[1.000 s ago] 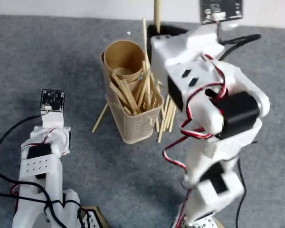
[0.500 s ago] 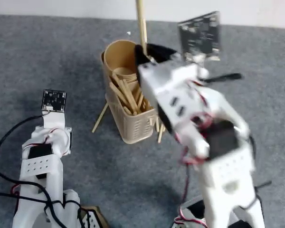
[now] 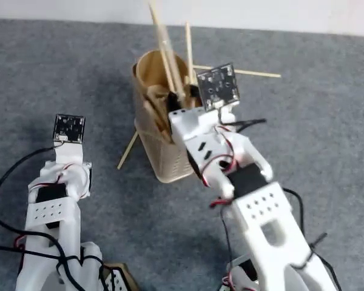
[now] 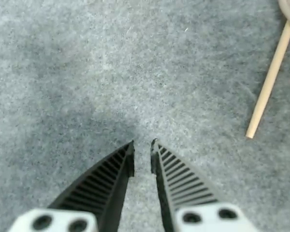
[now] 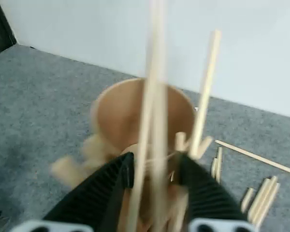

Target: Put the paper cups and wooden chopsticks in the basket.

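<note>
On the right gripper (image 5: 154, 162), black ribbed fingers (image 5: 111, 188) opening around the chopsticks (image 5: 153, 92): seemingly two pale sticks, blurred, pointing straight up toward the white wall (image 5: 87, 29). Just beside them a single stick (image 5: 206, 87), upright with a slight tilt; being let go too or merely standing in the container below, impossible to tell. Directly beneath the gripper, the basket (image 3: 164, 159), a beige plastic tub with slotted walls, upright on the grey carpet (image 3: 79, 60). At its far end a paper cup (image 3: 151, 68), plain tan, mouth open upward and leaning a little. Alongside the cup, a jumble of stored chopsticks (image 3: 153, 112) slanting against one another, partly hidden by the arm. Outside the basket, a loose chopstick (image 3: 128, 150) flat on the carpet with one end at the basket's foot; a long stick (image 3: 242, 72) lying flat on the carpet beyond the right arm; a cluster of stick ends (image 5: 261, 193) on the carpet close to the basket. Off to the basket's other side, the left gripper (image 4: 141, 145) low over bare carpet, fingers drawn nearly together with a narrow slit between the tips, nothing gripped.
</note>
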